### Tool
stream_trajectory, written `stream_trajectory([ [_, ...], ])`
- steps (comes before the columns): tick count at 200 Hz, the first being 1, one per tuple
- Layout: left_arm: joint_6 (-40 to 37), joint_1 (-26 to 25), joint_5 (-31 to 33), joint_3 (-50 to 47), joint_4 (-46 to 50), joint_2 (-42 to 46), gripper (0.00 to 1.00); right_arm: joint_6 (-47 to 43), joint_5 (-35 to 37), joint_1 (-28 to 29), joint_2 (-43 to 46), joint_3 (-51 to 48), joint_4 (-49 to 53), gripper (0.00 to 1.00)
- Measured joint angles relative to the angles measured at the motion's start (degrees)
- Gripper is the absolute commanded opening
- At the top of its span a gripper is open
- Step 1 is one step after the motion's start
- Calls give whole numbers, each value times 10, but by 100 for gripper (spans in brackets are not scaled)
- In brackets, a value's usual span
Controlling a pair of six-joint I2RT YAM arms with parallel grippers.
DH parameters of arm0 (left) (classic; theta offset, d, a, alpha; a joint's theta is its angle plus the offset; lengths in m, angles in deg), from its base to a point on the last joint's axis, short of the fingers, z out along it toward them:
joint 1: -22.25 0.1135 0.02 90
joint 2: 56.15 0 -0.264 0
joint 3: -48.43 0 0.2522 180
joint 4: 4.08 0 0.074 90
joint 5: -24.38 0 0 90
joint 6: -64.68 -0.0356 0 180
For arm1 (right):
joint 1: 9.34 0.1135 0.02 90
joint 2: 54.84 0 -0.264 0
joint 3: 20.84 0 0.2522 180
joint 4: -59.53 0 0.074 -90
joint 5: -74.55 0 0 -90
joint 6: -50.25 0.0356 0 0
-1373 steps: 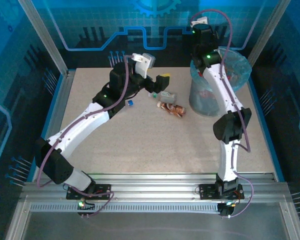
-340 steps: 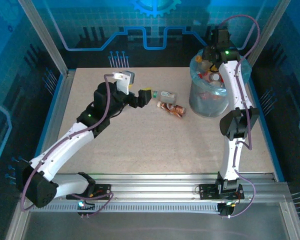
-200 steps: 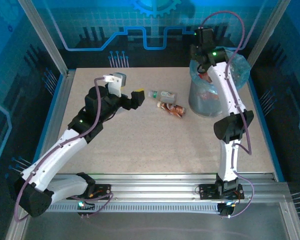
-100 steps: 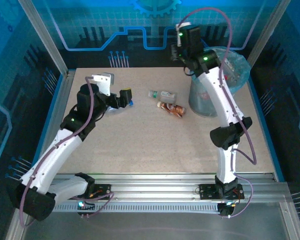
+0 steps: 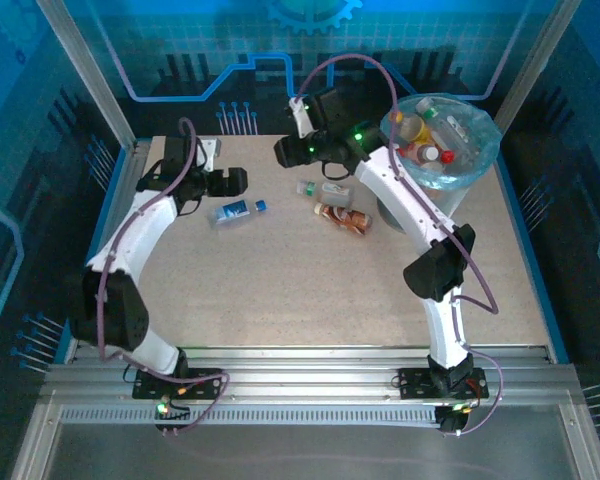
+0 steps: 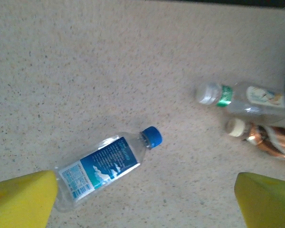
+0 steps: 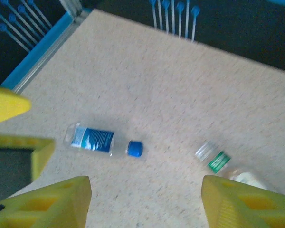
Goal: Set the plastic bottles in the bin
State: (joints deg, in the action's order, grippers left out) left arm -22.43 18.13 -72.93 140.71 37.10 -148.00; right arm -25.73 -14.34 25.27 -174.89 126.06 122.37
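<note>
A clear bottle with a blue label and blue cap (image 5: 235, 210) lies on its side on the table, just below and right of my left gripper (image 5: 228, 183). In the left wrist view this blue bottle (image 6: 104, 166) lies between the wide-open yellow fingers (image 6: 19, 197), and my left gripper (image 6: 142, 209) holds nothing. My right gripper (image 5: 288, 152) hovers open over the back middle of the table. The right wrist view has the blue bottle (image 7: 102, 140) ahead of my right gripper (image 7: 145, 204). A green-labelled clear bottle (image 5: 325, 188) and a brown bottle (image 5: 345, 217) lie beside the bin (image 5: 458, 172), which holds several bottles.
The left gripper's yellow fingers (image 7: 4, 104) show at the left edge of the right wrist view, close to the right gripper. A blue-edged metal rail (image 5: 120, 190) borders the table's left side. The speckled table (image 5: 300, 290) stretches toward the arm bases.
The right arm has swung left from above the bin to over the back middle of the table. The left arm has pulled back to the left, uncovering the blue-labelled bottle.
</note>
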Motion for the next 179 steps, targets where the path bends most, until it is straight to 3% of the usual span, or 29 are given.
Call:
stream_trajectory([
  [87,-77,2,-1,124,75,-184,98,18,-59,28,-1,-83,-3,65],
  [179,-91,2,-1,130,131,-241,97,19,-60,28,7,-127,-8,66],
])
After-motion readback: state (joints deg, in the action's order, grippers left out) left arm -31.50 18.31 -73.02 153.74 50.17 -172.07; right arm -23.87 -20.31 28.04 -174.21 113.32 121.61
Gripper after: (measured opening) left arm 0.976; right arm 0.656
